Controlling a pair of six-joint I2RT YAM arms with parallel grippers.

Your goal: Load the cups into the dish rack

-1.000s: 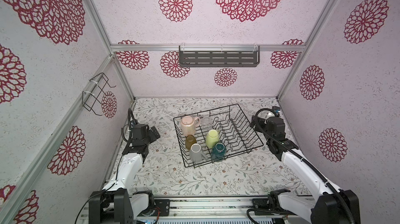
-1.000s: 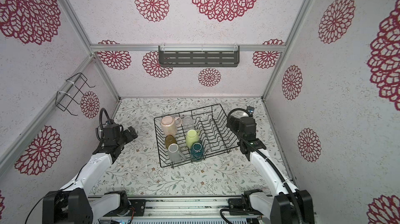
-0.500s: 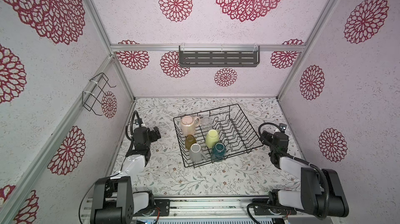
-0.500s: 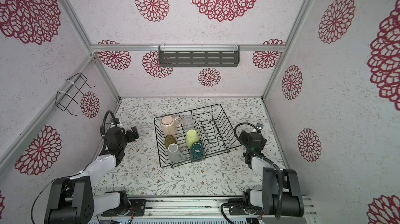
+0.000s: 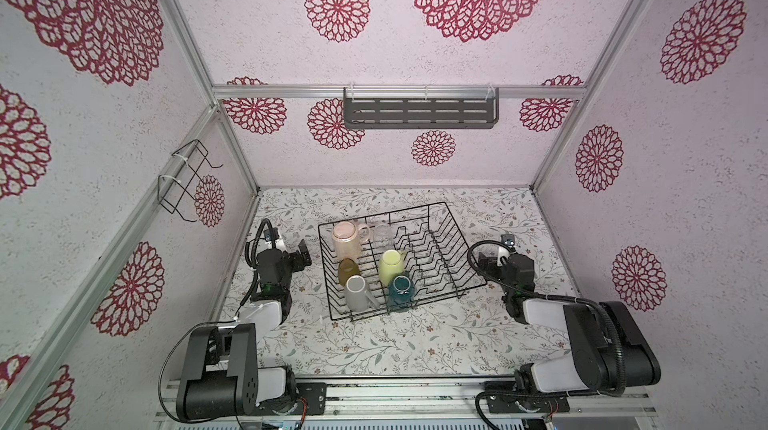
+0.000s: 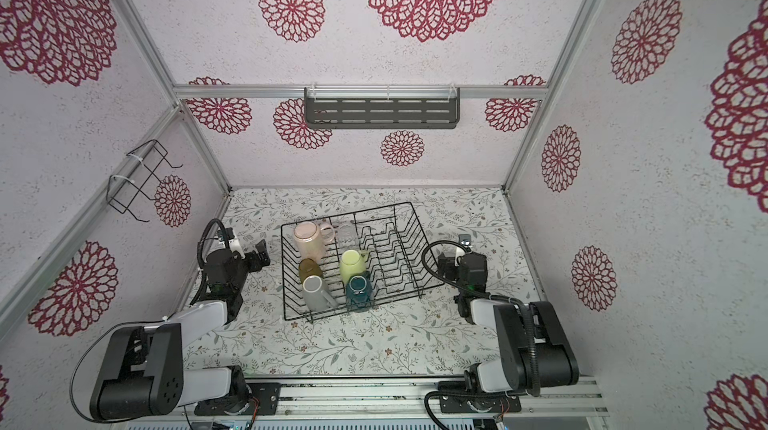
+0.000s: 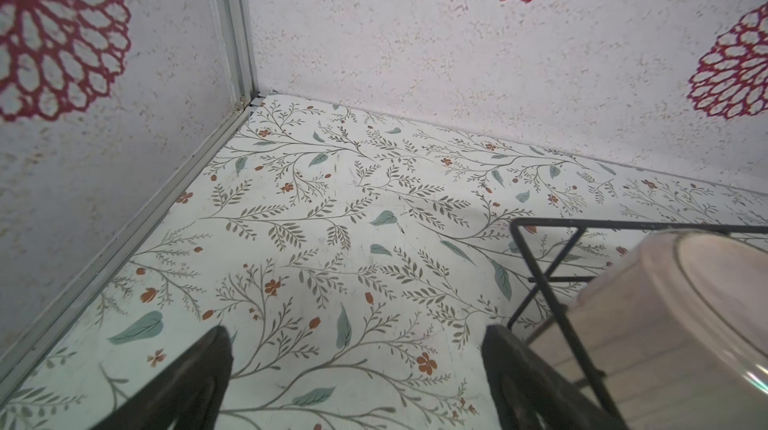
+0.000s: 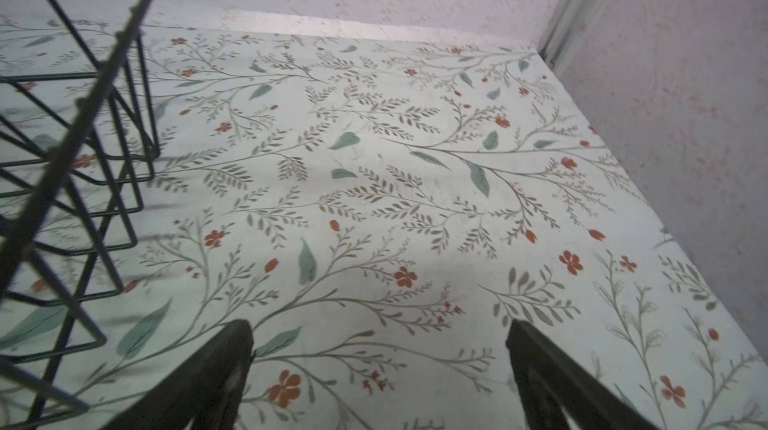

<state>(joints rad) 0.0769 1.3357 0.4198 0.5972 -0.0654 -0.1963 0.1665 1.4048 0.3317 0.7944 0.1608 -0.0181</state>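
Left gripper: we note its fingers spread wide apart, with only the floral tabletop between them. One finger sits close to the left side of the dish rack. We cannot tell whether it touches the wire.

Right gripper: its fingers are likewise wide apart and empty, low over the tabletop, with the rack's right side near.

In both top views we find all six cups inside the rack, grouped in its left half:
- The large pink mug is in the far-left corner.
- The small clear glass is just beside the pink mug.
- The amber glass tumbler and the pale yellow-green mug are in the middle row.
- The light grey mug, which is tilted, and the dark teal mug are nearest the arms' bases.

Both arms are folded low, one on each side of the rack.
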